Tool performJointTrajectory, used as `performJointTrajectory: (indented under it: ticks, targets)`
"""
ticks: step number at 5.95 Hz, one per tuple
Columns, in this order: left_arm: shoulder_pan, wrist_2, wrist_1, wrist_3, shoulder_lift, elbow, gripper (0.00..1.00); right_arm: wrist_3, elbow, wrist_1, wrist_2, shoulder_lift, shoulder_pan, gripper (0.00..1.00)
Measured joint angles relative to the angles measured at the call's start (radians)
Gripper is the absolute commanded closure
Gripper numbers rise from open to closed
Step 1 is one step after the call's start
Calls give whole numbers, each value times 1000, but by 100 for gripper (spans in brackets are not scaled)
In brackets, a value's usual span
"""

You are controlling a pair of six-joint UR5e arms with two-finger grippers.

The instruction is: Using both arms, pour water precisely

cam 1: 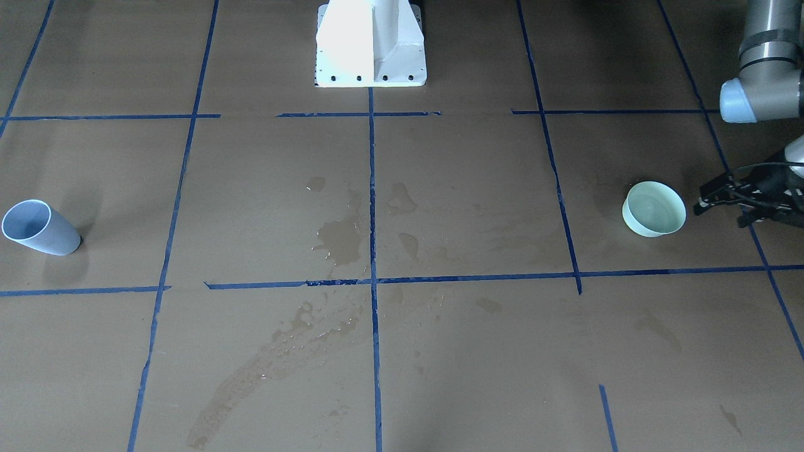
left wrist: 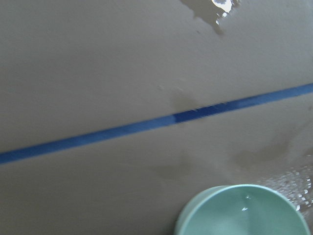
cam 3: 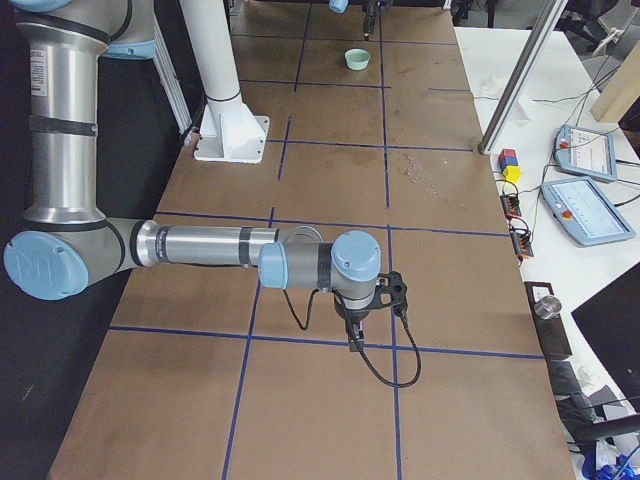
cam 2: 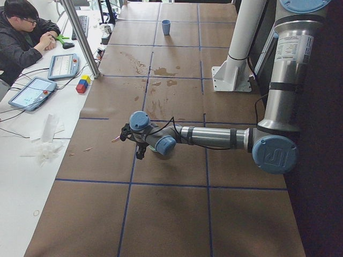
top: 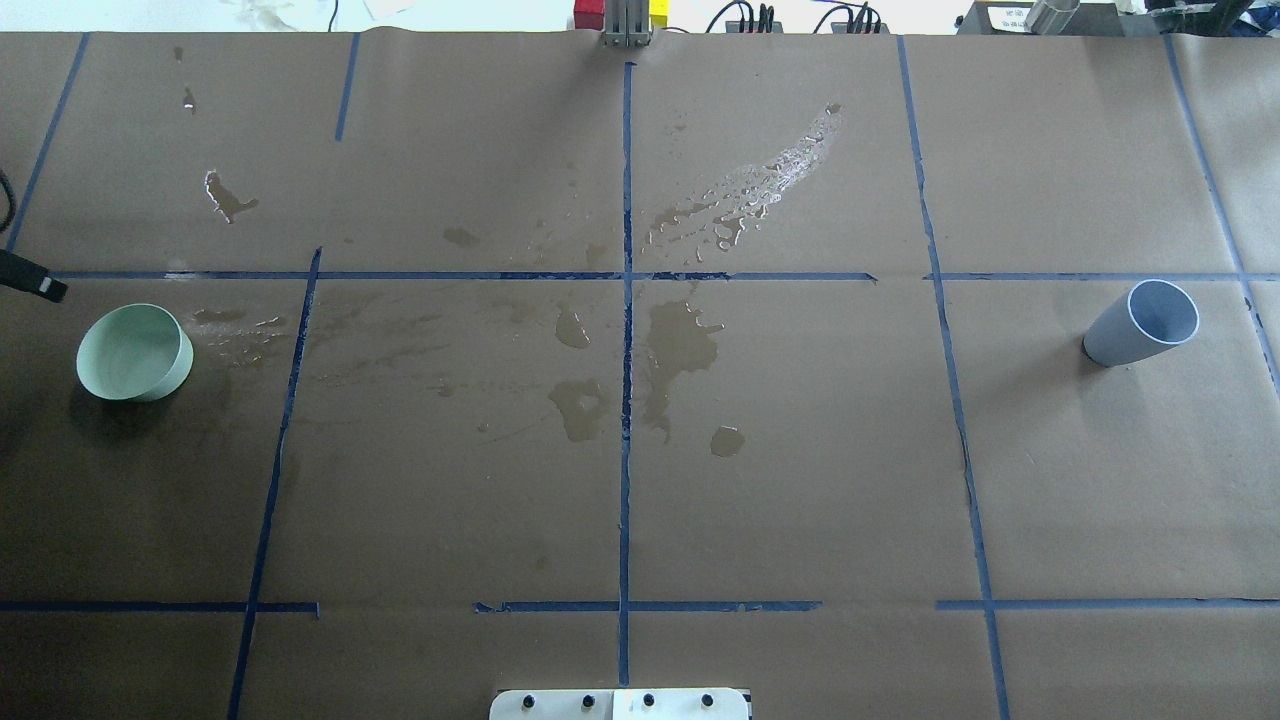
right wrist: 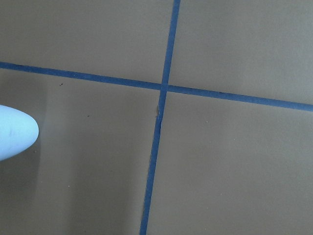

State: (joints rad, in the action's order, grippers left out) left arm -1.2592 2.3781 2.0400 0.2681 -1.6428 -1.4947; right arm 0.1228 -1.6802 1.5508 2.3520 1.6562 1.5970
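The bowl stands on the table far over on the robot's left, with a little water in it. The left gripper hangs just beside it on the outer side, not touching. The cup stands well apart at the robot's right end. Wet patches lie between them, around the middle. The pedestal sits at the robot's edge, centred.

The bench is viewed from high behind the robot and, steeply, from the opposite edge; bowl and cup are shared by both. It is viewed lengthwise from each end. The wrist views are set close above it; the bowl's rim is caught by the left one.
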Motion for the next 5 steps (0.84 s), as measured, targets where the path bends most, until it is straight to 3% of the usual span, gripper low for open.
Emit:
performJointTrajectory:
  ticks: [3,5]
  targets:
    - [-240,1,-464,-338,-2,-119,0,-1,1,0,0,-1,0,0]
    - [-309,1,-573,-379,12,-149,0,-2,1,1,3,2,0,0]
